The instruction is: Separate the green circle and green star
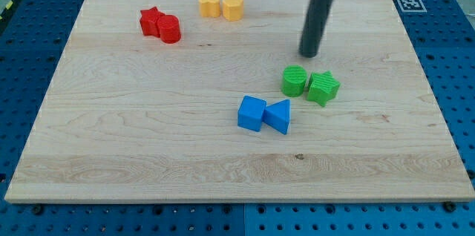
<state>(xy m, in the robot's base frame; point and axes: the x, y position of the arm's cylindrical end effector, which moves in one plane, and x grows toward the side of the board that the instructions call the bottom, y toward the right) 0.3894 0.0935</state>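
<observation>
1. Green circle [295, 81] and green star [323, 88] sit side by side right of centre on the counter [148, 139]. They are touching or very nearly so, with the circle on the view's left and the star on the view's right.
2. Nearest the view's bottom are a blue cube [251, 113] and a blue wedge [279, 116], pressed together. They lie just below and to the left of the green circle, close to it but apart.
3. Step in hand, as I judge it: line up for a wedge push through the seam of the green pair.
4. To do it well, come down the view along the seam line, slowly, so each block slides off to its own side. An off-centre entry would likely shove both blocks together instead of parting them.
5. Risk: the green circle may be driven down-left into the blue wedge. Biasing the push onto the green star and sending it right, where the counter is bare, looks safer.
6. Tool: a plain dark rod with no jaws, so there is nothing to open or close and it holds nothing.
7. My tip [309, 53] rests on the counter just above the green pair in the view. It is about in line with their seam and touches neither block.
8. Far side, well apart from the work: a red star [152, 21] against a red cylinder [170, 30], and two yellow blocks [209, 4] [233, 7] near the view's top. Their shapes are not clear.
</observation>
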